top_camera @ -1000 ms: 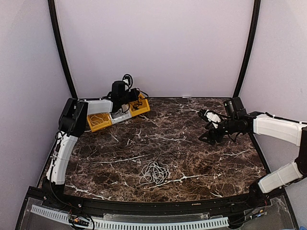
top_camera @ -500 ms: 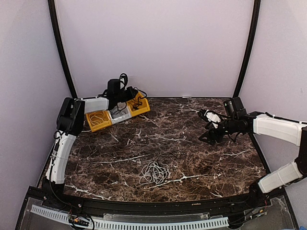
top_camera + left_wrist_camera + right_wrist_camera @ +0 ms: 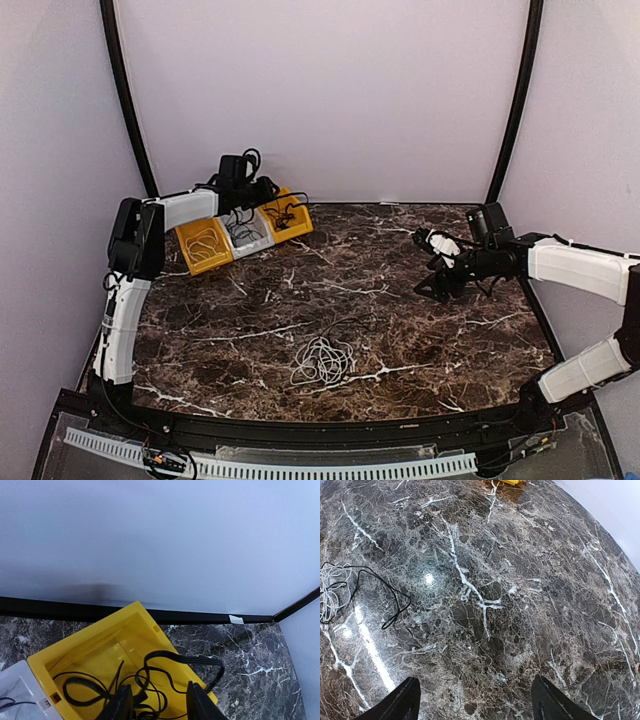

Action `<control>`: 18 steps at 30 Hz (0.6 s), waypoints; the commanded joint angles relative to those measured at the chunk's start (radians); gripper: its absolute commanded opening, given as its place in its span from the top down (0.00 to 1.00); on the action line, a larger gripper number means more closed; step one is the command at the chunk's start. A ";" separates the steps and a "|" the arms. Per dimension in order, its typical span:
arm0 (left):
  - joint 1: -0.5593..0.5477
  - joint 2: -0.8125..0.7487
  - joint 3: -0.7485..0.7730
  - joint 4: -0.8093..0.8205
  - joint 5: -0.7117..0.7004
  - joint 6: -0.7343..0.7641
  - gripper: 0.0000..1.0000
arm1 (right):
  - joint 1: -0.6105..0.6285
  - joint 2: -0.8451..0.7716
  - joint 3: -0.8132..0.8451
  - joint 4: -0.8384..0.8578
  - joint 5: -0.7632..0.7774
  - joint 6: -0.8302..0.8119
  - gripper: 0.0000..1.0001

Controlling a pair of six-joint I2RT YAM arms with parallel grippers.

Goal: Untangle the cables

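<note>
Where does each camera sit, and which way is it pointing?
Top external: above and behind the robot, looking down on the table; left arm, right arm show.
Left wrist: over the yellow bin, facing the back wall; left gripper at bottom.
Right wrist: angled down at the table; right gripper at bottom.
Shared: top and right wrist see the cable tangle.

**Polished stone, smooth plastic**

Under the jaws of my right gripper [image 3: 475, 680], the table [image 3: 485, 605] reads as polished dark marble, glossy enough to mirror the lamps. Just ahead of my left gripper [image 3: 159, 687], the yellow bin [image 3: 100, 645] is smooth plastic with a soft sheen. The black cable [image 3: 190, 658] in it looks smooth-jacketed. The wall [image 3: 160, 540] beyond is matt.
</note>
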 commanded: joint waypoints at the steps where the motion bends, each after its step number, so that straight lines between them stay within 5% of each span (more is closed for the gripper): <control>1: 0.002 -0.171 -0.097 0.114 0.085 0.044 0.59 | -0.004 -0.019 -0.004 0.024 -0.013 -0.008 0.22; 4: -0.001 -0.224 -0.177 0.209 0.137 0.044 0.57 | -0.004 -0.022 -0.004 0.023 -0.014 -0.009 0.22; 9: -0.004 -0.265 -0.196 0.083 -0.024 0.023 0.57 | -0.004 -0.034 -0.008 0.024 -0.012 -0.010 0.22; 18: -0.107 -0.271 -0.229 0.094 -0.051 0.180 0.55 | -0.004 -0.022 -0.005 0.020 -0.022 -0.017 0.22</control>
